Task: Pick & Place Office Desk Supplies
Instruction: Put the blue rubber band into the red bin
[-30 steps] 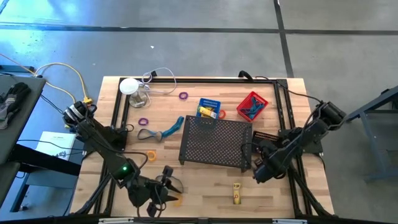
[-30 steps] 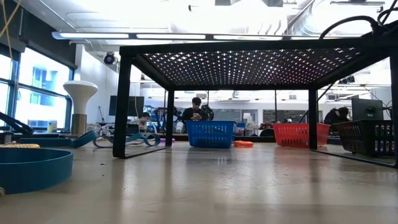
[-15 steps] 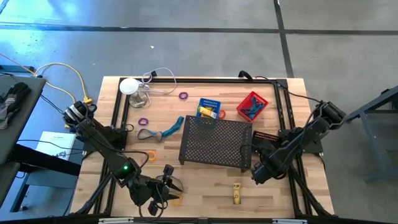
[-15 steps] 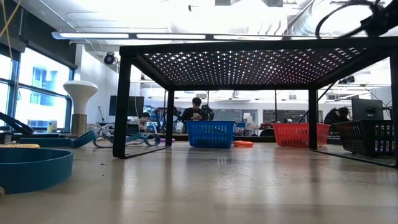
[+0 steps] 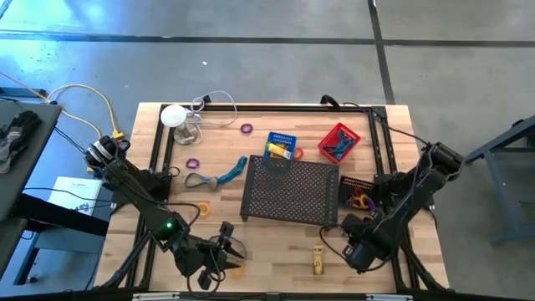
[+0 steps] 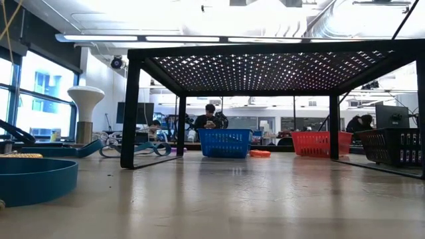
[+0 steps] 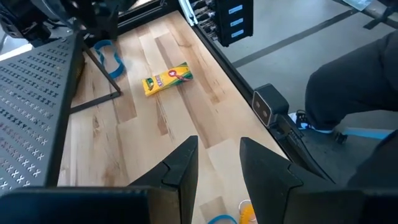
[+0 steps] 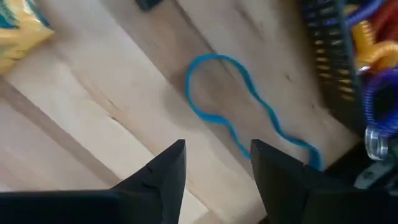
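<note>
- Your work surface is a pale wooden table (image 5: pixel 276 251) with a black frame round it, on a grey concrete floor; the low view looks under the black mesh tray (image 5: pixel 290 192) into a bright room where a person (image 6: pixel 209 118) sits far behind.
- Your right gripper (image 8: pixel 214 163) hangs over the near right part of the table, its two dark fingers (image 8: pixel 163 171) parted with bare wood showing in the gap; nothing is between them.
- Just ahead of those jaws in the right wrist view, a thin blue rubber band (image 8: pixel 239 111) lies flat on the wood in a long loop, clear of both fingertips.
- Past that band, you can see a dark mesh basket (image 8: pixel 323 37) holding yellow, purple and blue loops; from above it sits at the tray's right end.
- A yellow crayon box (image 5: pixel 318 259) lies on the wood near the front edge, just left of the right gripper in the high view.
- Your left gripper (image 7: pixel 216 165) waits over the near left corner, fingers apart and holding nothing; a small blue loop and an orange bit (image 7: pixel 247 213) lie close below it.
- Farther out from the left wrist, you see the same yellow box and the blue band beside the tray's leg.
- Behind the tray stand a small blue basket (image 5: pixel 281 145) and a red basket (image 5: pixel 338 142).
- On the left half lie a larger blue band (image 5: pixel 219 176), a purple ring (image 5: pixel 193 163), an orange ring (image 5: pixel 202 209) and, farther back, another purple ring (image 5: pixel 247 129).
</note>
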`<act>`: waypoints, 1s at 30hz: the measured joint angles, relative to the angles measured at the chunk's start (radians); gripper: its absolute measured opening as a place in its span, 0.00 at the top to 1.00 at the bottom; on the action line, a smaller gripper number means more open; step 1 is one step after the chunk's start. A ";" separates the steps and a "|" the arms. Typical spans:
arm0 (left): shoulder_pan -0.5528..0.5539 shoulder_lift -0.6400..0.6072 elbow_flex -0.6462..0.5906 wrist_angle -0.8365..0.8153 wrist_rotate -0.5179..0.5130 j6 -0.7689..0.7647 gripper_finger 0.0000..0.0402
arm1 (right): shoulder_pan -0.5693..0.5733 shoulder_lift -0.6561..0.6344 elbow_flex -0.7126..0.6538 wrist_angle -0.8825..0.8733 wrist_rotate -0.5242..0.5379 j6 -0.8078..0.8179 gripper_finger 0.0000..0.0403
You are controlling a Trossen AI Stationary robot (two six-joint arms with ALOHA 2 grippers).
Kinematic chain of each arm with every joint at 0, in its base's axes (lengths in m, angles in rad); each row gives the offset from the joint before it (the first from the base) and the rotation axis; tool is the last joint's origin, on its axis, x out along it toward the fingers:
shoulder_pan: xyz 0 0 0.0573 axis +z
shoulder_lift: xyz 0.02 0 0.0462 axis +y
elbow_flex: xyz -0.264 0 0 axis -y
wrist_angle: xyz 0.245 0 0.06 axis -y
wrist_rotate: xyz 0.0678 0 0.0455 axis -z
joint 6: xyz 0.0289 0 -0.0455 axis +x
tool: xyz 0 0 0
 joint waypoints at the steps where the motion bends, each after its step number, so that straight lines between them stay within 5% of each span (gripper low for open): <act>1: 0.000 0.000 0.000 0.000 0.001 -0.001 0.72 | -0.005 0.006 -0.013 0.020 -0.008 -0.005 0.59; 8: 0.000 0.000 0.000 0.000 0.002 -0.029 0.72 | -0.056 0.007 -0.116 0.148 -0.078 -0.030 0.62; 30: 0.001 0.000 0.000 0.000 0.002 -0.037 0.72 | -0.064 0.001 -0.299 0.395 -0.050 -0.154 0.64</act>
